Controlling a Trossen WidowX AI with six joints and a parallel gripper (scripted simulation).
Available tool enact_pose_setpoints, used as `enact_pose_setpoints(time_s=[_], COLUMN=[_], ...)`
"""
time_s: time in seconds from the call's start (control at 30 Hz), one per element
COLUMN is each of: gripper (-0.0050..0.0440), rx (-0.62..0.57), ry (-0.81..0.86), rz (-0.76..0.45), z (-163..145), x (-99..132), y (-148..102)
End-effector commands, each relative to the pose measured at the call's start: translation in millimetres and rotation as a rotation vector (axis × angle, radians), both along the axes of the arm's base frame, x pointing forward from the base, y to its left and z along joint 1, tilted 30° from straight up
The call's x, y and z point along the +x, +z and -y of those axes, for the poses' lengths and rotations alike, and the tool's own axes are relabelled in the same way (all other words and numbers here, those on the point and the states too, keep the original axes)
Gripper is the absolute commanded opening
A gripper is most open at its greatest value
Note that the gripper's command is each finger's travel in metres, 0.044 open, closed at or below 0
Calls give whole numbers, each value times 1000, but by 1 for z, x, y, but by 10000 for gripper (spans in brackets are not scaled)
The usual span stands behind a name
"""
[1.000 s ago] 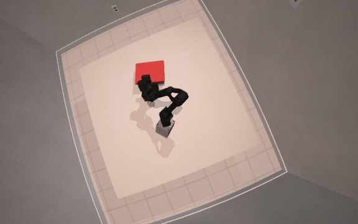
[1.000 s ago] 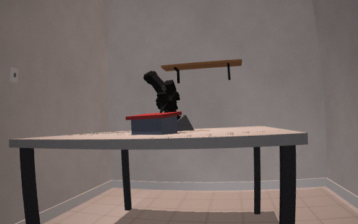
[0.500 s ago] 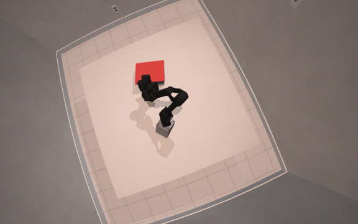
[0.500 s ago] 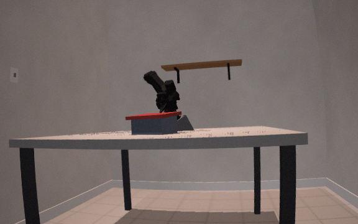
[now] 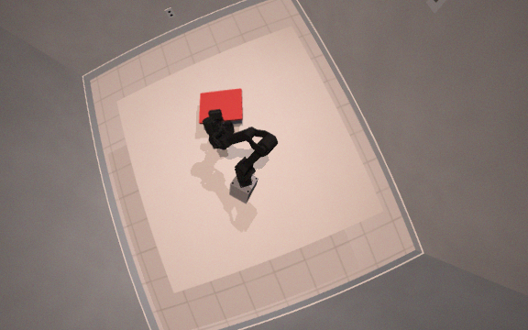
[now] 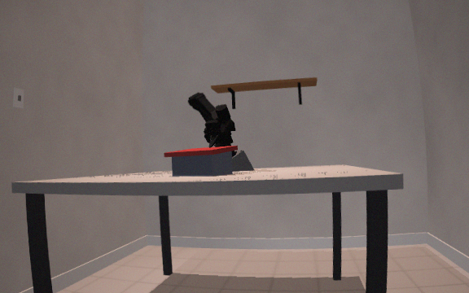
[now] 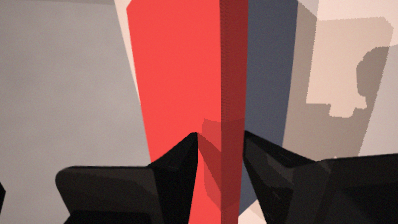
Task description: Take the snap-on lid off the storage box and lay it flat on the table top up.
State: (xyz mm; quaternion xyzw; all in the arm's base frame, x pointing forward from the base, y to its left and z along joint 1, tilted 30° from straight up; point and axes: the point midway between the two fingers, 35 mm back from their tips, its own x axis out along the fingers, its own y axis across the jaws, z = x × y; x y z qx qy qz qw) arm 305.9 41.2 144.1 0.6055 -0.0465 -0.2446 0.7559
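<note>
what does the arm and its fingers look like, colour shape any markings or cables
The arm is matte black throughout, built of chunky, blocky segments, and stands on a small grey box-shaped pedestal. The gripper is equally black, with two fingers that are angular wedges tapering to points. No cables, labels or markings show in any view.
</note>
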Motion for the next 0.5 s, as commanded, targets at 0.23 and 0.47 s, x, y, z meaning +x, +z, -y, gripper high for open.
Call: enact_pose_setpoints(time_s=[0.23, 0.47], gripper=[-50, -50], rx=[-1, -1], ry=[1, 1], rz=[-5, -5], z=[1, 1], x=[1, 2], y=[-1, 0])
